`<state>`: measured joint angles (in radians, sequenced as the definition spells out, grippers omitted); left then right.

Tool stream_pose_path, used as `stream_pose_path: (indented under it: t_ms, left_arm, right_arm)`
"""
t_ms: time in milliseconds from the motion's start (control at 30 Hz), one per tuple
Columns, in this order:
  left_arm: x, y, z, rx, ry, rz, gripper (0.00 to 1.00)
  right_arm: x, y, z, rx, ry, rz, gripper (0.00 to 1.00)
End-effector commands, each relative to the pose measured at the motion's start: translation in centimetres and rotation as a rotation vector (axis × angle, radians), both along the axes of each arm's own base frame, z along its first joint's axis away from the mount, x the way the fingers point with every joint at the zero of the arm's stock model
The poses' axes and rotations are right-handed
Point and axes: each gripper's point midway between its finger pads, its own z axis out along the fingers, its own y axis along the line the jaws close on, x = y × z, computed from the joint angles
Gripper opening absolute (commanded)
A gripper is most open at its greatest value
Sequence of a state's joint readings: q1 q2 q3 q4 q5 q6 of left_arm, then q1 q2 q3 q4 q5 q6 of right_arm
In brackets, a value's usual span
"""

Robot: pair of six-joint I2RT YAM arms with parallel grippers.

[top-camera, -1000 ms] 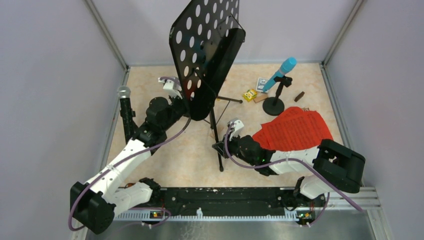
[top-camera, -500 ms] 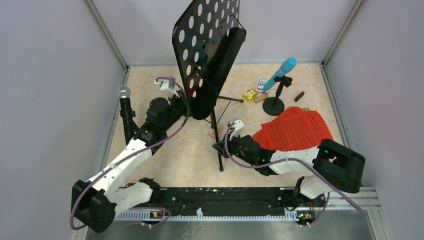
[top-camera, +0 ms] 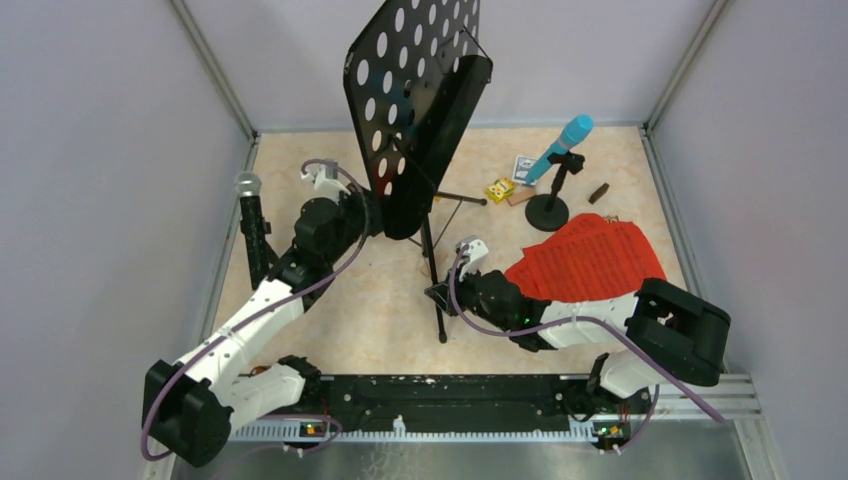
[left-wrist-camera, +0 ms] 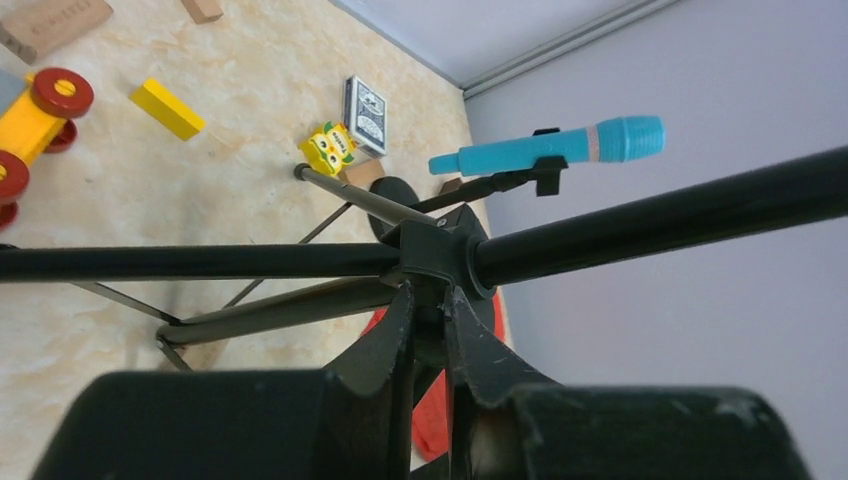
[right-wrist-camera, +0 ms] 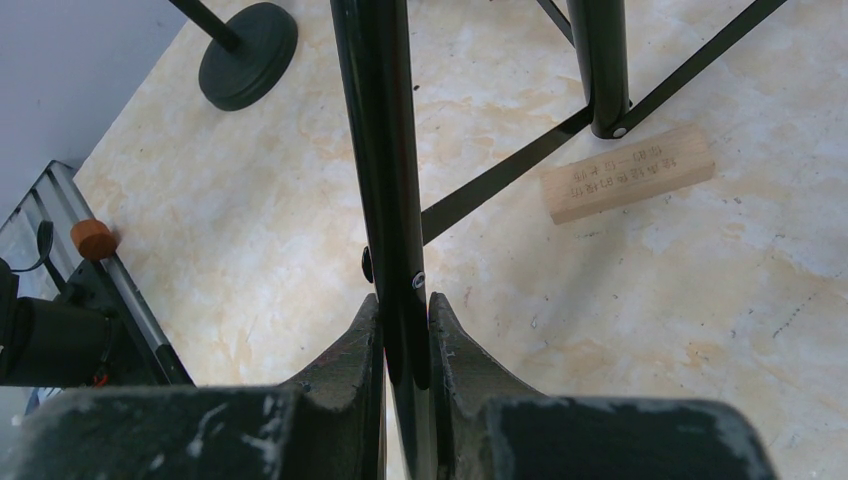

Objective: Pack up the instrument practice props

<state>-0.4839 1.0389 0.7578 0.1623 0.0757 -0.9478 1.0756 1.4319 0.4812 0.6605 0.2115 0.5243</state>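
Swinging leftward since a second ago, the left arm point(top-camera: 260, 305) has barely tilted the one music desk point(top-camera: 410, 100), which stands mid-table. The left gripper point(left-wrist-camera: 428, 325) pinches its collar point(left-wrist-camera: 438, 250); the right gripper point(right-wrist-camera: 402, 310) pinches a tripod leg point(right-wrist-camera: 385, 150). One stack of red pages point(top-camera: 590, 258). Two microphones: blue microphone point(top-camera: 560, 148), silver-headed microphone point(top-camera: 248, 188). Two holders: right holder point(top-camera: 547, 212), and left holder point(top-camera: 258, 240) with its base hidden.

Top view: music desk point(top-camera: 415, 110) upper edge cut off by frame; red pages point(top-camera: 590, 255) near side hidden under right arm point(top-camera: 592, 330). L wrist view: toy vehicle point(left-wrist-camera: 35, 110) cut at left edge; card box point(left-wrist-camera: 366, 102) print too small to read. R wrist view: mic holder point(right-wrist-camera: 247, 40) pole cut at top.
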Motion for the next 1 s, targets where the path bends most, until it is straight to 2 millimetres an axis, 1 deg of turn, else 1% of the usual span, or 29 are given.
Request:
stream_pose_path:
  t_ms: [0,167,200,300,333,400,500,567,700,800,867,967]
  left_arm:
    - [-1.6,0.2,-8.2,0.002,0.315,0.024,0.04]
    - [-2.6,-0.3,-9.9,-0.17,0.452,0.033,0.04]
    - [-2.8,-0.4,-10.3,-0.191,0.473,0.024,0.06]
    - [-3.0,-0.6,-10.6,-0.22,0.494,0.014,0.11]
    - [-3.0,-0.5,-10.7,-0.22,0.496,0.016,0.15]
    - [-2.9,-0.2,-10.7,-0.216,0.496,0.025,0.2]
    - [-2.7,0.5,-11.0,-0.178,0.481,0.049,0.31]
    - [-2.6,1.3,-11.2,-0.126,0.469,0.075,0.34]
    - [-2.5,2.8,-11.7,-0.011,0.439,0.121,0.35]
    - [-2.3,3.8,-11.1,0.062,0.39,0.149,0.36]
    - [-1.9,4.8,-10.1,0.122,0.334,0.173,0.4]
    - [-1.6,5.3,-7.3,0.19,0.196,0.156,0.48]
  right_arm:
    - [0.3,-1.0,-2.2,-0.031,0.104,-0.072,0.0]
    - [0.3,-1.0,-2.2,-0.033,0.106,-0.072,0.0]
    - [0.3,-1.0,-2.2,-0.033,0.107,-0.071,0.0]
    - [0.3,-0.9,-2.2,-0.036,0.109,-0.069,0.0]
    - [0.3,-0.9,-2.2,-0.035,0.109,-0.07,0.0]
    - [0.3,-0.9,-2.2,-0.037,0.109,-0.069,0.0]
    - [0.3,-0.9,-2.2,-0.037,0.108,-0.068,0.0]
    - [0.3,-0.9,-2.2,-0.039,0.107,-0.067,0.0]
    - [0.3,-0.8,-2.2,-0.043,0.107,-0.064,0.0]
    - [0.3,-0.8,-2.2,-0.046,0.106,-0.063,0.0]
    - [0.3,-0.8,-2.2,-0.047,0.106,-0.061,0.0]
    - [0.4,-0.7,-2.2,-0.045,0.106,-0.063,0.0]
